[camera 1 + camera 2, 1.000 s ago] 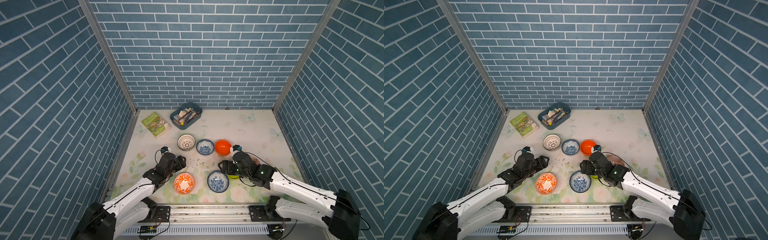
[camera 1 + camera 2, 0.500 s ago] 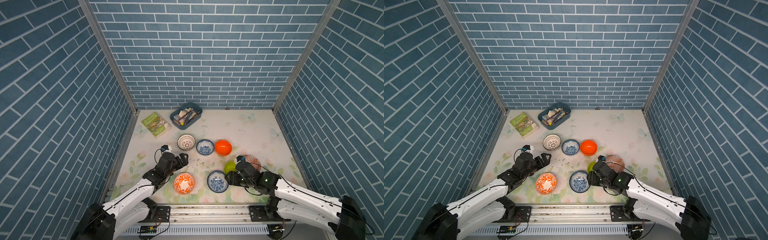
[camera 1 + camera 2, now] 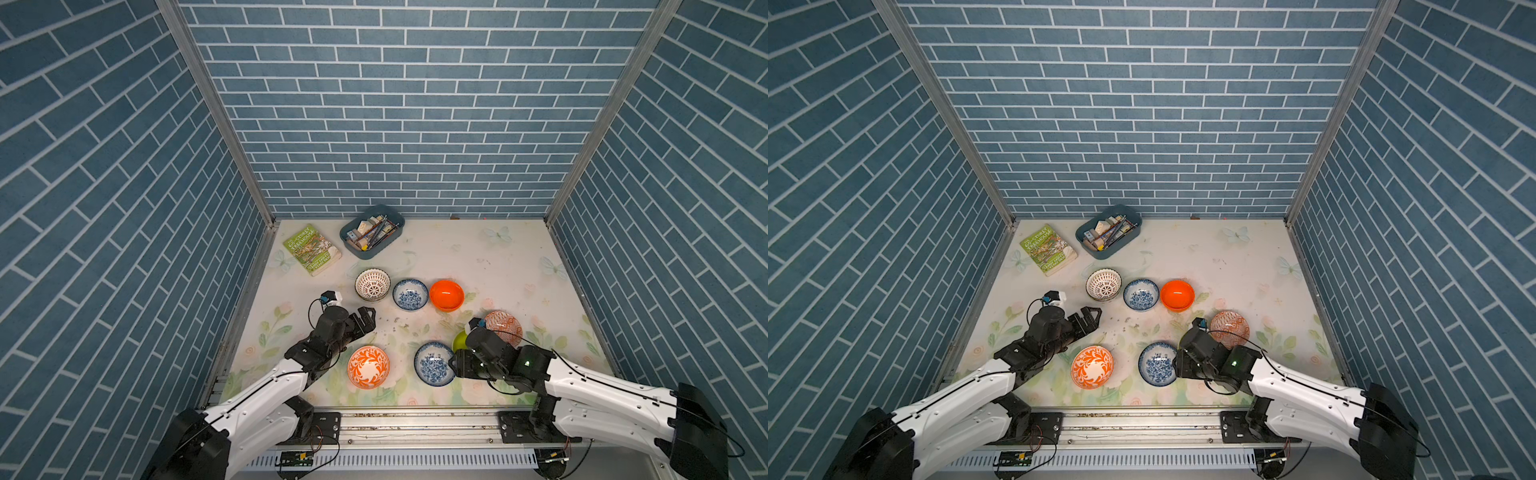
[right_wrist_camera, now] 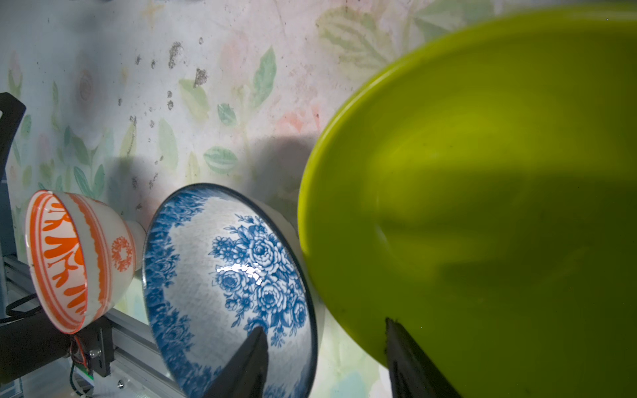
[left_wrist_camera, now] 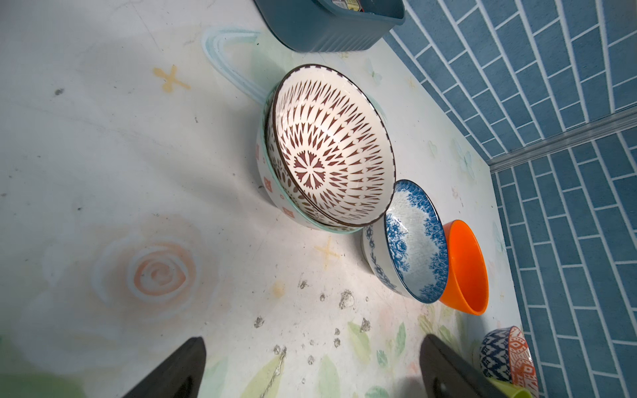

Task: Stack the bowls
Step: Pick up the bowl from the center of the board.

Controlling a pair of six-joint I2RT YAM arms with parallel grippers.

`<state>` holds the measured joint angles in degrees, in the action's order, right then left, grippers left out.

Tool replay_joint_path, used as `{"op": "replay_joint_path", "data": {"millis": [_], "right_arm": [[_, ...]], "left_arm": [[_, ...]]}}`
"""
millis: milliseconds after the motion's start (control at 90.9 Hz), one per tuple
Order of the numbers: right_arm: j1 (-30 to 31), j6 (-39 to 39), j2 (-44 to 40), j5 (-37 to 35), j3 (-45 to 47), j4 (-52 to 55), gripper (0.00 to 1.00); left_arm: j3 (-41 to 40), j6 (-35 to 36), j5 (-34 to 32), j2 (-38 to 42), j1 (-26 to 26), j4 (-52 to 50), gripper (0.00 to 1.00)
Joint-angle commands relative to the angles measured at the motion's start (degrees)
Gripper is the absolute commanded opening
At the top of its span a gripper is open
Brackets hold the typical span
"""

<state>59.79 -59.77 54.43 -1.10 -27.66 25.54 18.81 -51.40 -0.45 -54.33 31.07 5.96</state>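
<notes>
Bowls [image 3: 410,294]: spread on bench [image 3: 478,257], robot's side of pencil tray [image 3: 371,232]; lattice bowl [image 3: 372,284] nearest tray, nested in another. Left pincer [image 5: 312,339] wide, empty. Right pincer [image 4: 323,325] at lime-green bowl [image 4: 482,206] rim; grip indiscernible.

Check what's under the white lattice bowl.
The white lattice bowl sits nested in a grey-green patterned bowl, of which only the rim and outer wall show; its inside is covered.

Back right of table [image 3: 490,257]: bare, wide open. Back left is blocked by book [image 3: 312,249] and tray [image 3: 371,231]. Row of lattice bowl [image 3: 372,284], blue bowl [image 3: 410,294] and orange bowl [image 3: 446,295] sits almost rim to rim, no way through. Bare strip in front of it. Tight round front blue bowl [image 4: 227,282]: green bowl [image 4: 482,206] just beside, narrow gap to orange-white bowl [image 4: 69,258].
</notes>
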Motion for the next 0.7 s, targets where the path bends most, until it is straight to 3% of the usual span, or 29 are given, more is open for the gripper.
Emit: {"op": "replay_joint_path", "data": {"millis": [0,385,693], "right_arm": [[0.4,-0.4,-0.7,-3.1,-2.3,4.7,0.60],[0.7,0.5,-0.1,-3.3,-6.4,6.9,0.61],[5.4,-3.3,2.3,-3.1,-8.3,8.4,0.61]], "left_arm": [[-0.8,0.8,-1.0,0.1,0.3,0.5,1.00],[-1.2,0.6,-1.2,0.7,0.3,0.7,1.00],[-2.2,0.4,-1.7,3.2,0.3,0.3,1.00]]}}
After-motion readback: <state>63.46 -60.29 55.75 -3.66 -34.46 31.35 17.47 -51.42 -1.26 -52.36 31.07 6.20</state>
